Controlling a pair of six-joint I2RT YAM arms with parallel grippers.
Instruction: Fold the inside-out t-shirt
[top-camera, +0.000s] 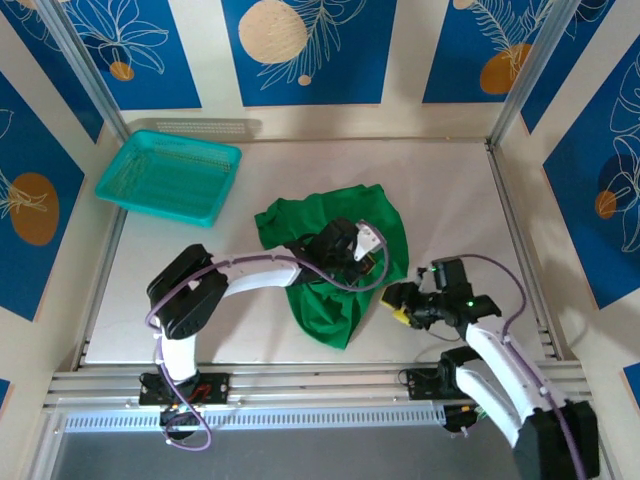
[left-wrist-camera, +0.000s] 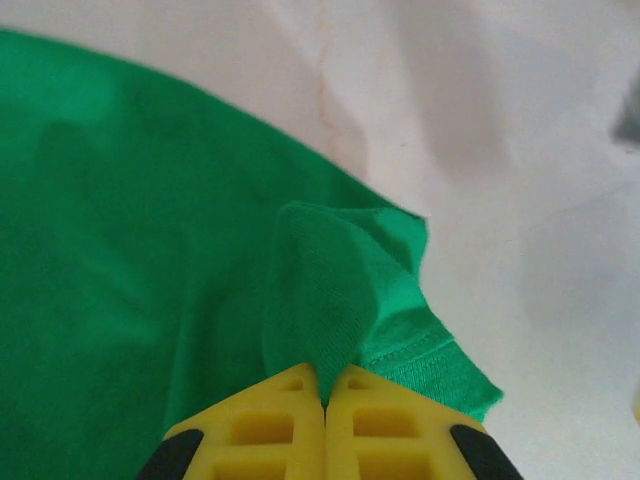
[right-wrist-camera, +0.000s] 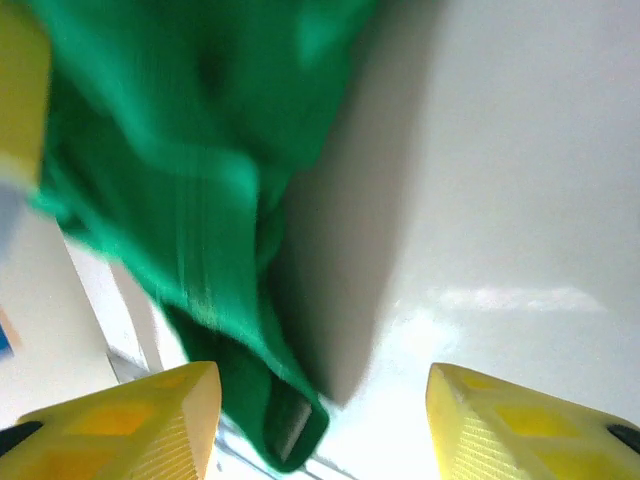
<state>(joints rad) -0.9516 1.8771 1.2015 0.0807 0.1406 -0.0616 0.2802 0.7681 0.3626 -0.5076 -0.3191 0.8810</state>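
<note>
Yellow fingertips (left-wrist-camera: 260, 430) of left gripper (left-wrist-camera: 325, 400) are pinching a ridge of the green inside-out t-shirt (left-wrist-camera: 150, 300), lower centre of left wrist view.

Jaws are sitting together w/ a peak of cloth clamped between them, just beside a stitched hem (left-wrist-camera: 420, 350), prob. to lift that edge and open the shirt out for folding. In top view the shirt is lying crumpled at centre of the table (top-camera: 450, 200), w/ the left arm (top-camera: 250, 272) reaching over it. At the shirt's right edge, the right gripper (right-wrist-camera: 320, 400) is hovering w/ fingers apart, holding nothing, likely waiting to take a 2nd corner. Upper left, a teal basket (top-camera: 170, 175) is sitting well apart from the shirt.
</note>
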